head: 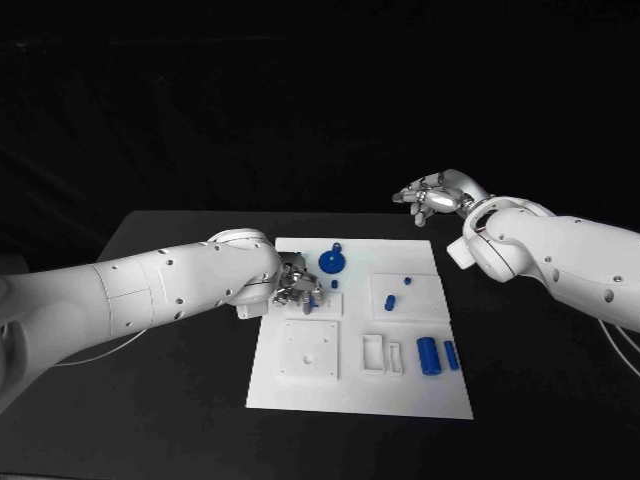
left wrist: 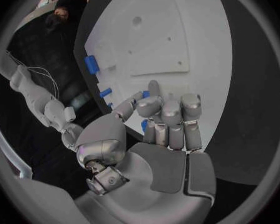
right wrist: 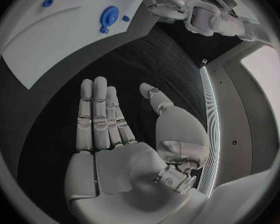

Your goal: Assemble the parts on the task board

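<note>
The white task board (head: 407,395) lies in the middle of the table. My left hand (head: 297,290) hovers over its far-left part, fingers curled around a small blue part (left wrist: 144,125) that peeks out between them. A blue round disc (head: 332,264) and small blue pegs (head: 388,301) sit toward the board's far side. Two blue cylinders (head: 427,353) lie at its right side. My right hand (head: 433,195) is raised beyond the board's far right corner, its fingers (right wrist: 99,114) partly curled and close together, holding nothing.
A raised white square plate (head: 313,350) and a white slotted fixture (head: 379,355) occupy the board's near half. The black table (head: 162,400) surrounds the board. In the right wrist view the board (right wrist: 65,37), the blue disc (right wrist: 109,16) and my left hand (right wrist: 171,5) lie far off.
</note>
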